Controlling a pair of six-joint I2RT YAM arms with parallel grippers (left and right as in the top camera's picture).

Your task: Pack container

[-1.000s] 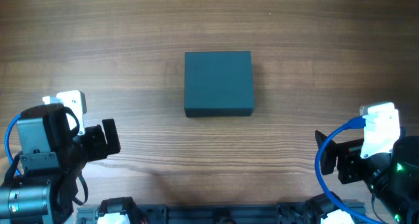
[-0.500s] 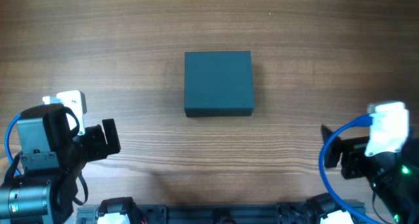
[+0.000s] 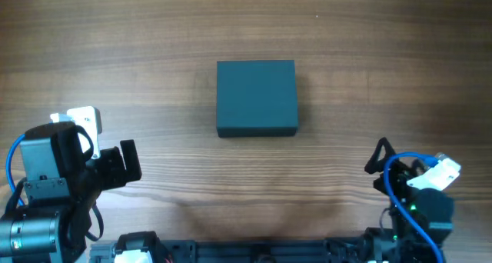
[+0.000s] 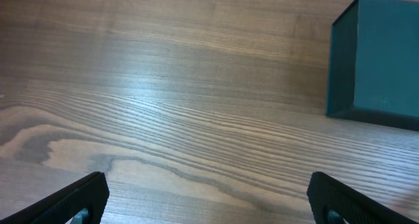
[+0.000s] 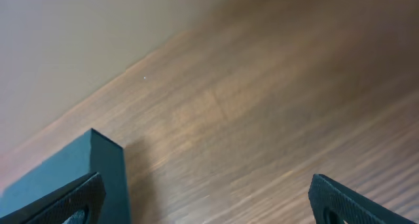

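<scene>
**A:** Largest first. What is the worktop showing?
**B:** The wooden table (image 3: 154,32) is filling the overhead view, with its grain running left to right.

**A:** And the container?
**B:** The container (image 3: 256,98) is sitting flat around the middle of the worktop, a little nearer the far edge. Its top face is lying closed, and nothing is touching it.

**A:** Left arm?
**B:** The left gripper (image 3: 129,161) is hovering by the near-left corner, well apart from the container. In its wrist view the fingers are standing wide apart with only bare wood between them. The container is showing at the upper right, ahead of the fingers and off to their right.

**A:** Right arm?
**B:** The right gripper (image 3: 377,167) is hovering by the near-right corner, also well apart from the container. In its wrist view the jaws are spreading wide and gripping nothing. One corner of the container is showing low on the left, partly behind the left fingertip.
</scene>
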